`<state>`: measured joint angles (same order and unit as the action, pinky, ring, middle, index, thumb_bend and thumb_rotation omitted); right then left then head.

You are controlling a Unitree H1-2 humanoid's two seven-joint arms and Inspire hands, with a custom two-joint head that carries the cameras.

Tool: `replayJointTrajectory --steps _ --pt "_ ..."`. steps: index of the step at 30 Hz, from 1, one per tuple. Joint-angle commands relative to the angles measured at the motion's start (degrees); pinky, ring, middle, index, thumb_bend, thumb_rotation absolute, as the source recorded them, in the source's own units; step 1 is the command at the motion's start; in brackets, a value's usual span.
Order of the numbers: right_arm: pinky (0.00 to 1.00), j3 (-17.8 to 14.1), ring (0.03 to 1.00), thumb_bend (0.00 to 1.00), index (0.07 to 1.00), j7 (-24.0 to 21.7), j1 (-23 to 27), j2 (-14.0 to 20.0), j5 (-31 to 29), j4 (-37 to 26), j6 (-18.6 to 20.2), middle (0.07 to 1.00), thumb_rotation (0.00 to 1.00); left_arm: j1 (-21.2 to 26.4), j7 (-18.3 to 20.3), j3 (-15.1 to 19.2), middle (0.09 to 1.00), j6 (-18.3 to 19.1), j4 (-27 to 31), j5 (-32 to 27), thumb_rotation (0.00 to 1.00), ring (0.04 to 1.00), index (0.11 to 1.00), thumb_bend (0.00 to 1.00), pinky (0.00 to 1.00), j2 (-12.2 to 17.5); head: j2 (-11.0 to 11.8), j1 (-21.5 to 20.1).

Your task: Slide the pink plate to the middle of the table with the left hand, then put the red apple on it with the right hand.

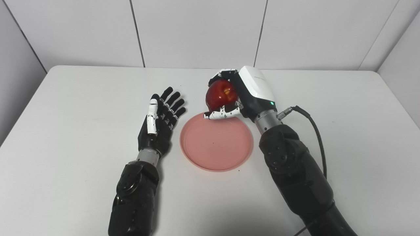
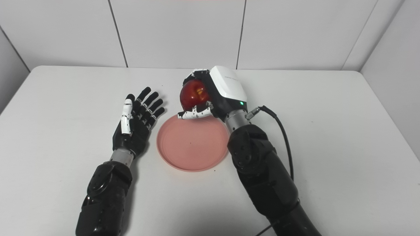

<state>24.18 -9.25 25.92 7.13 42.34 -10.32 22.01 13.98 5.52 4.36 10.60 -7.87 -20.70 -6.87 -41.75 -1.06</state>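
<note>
The pink plate (image 1: 216,142) lies flat near the middle of the white table (image 1: 65,108), with nothing on it. My right hand (image 1: 244,93) is shut on the red apple (image 1: 221,94) and holds it above the plate's far rim. Its thumb curls under the apple. Just left of the plate, my left hand (image 1: 160,119) rests open, fingers spread and pointing away, not touching the rim. In the right eye view the apple (image 2: 194,90) and plate (image 2: 193,144) stand the same way.
A black cable (image 1: 316,131) loops from my right wrist over the table's right side. White wall panels (image 1: 197,32) close off the back and both sides of the table.
</note>
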Motion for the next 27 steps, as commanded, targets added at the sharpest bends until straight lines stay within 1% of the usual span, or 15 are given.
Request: replayJointTrajectory --steps 1,7,11,15,18,25,27 --pt "0.29 0.1 0.371 0.52 0.488 0.6 2.6 -0.5 0.5 -0.4 -3.6 0.468 0.13 0.4 -1.4 0.1 0.881 0.6 -1.2 1.3 1.00 0.874 0.866 0.38 0.87 -0.2 -0.1 0.5" --pt "0.30 1.0 0.378 0.52 0.488 0.4 2.2 -1.3 0.3 0.8 -4.2 0.473 0.13 0.9 -2.4 0.7 0.874 0.5 -1.4 1.5 1.00 0.868 0.860 0.39 0.87 -0.3 -0.5 1.4" --pt "0.27 1.9 0.350 0.52 0.488 0.6 1.6 -1.7 0.7 1.5 -4.3 0.454 0.13 1.5 -3.0 1.9 0.873 0.6 -1.8 0.9 1.00 0.870 0.853 0.38 0.86 -0.6 -0.7 1.8" --pt "0.26 2.9 0.334 0.52 0.488 -0.1 1.1 -1.9 0.9 2.4 -3.7 0.441 0.13 1.8 -2.5 2.3 0.883 0.3 -2.2 0.8 1.00 0.881 0.865 0.39 0.87 -0.2 -0.9 1.8" --pt "0.25 3.4 0.326 0.52 0.488 0.1 0.7 -1.9 0.9 3.4 -4.2 0.434 0.13 1.9 -2.4 2.7 0.884 0.4 -2.3 0.7 1.00 0.881 0.867 0.39 0.86 -0.2 -1.1 1.9" --pt "0.25 4.1 0.339 0.52 0.489 -0.2 -0.3 -1.7 1.5 4.5 -4.6 0.448 0.13 1.9 -2.7 3.1 0.877 0.9 -1.9 0.7 1.00 0.871 0.860 0.39 0.86 -0.2 -1.5 1.4" --pt "0.26 4.3 0.347 0.51 0.489 -1.0 -0.7 -1.4 1.7 4.3 -4.2 0.456 0.13 1.9 -2.8 3.0 0.875 1.1 -1.7 0.7 1.00 0.870 0.859 0.39 0.87 -0.2 -1.6 1.3"
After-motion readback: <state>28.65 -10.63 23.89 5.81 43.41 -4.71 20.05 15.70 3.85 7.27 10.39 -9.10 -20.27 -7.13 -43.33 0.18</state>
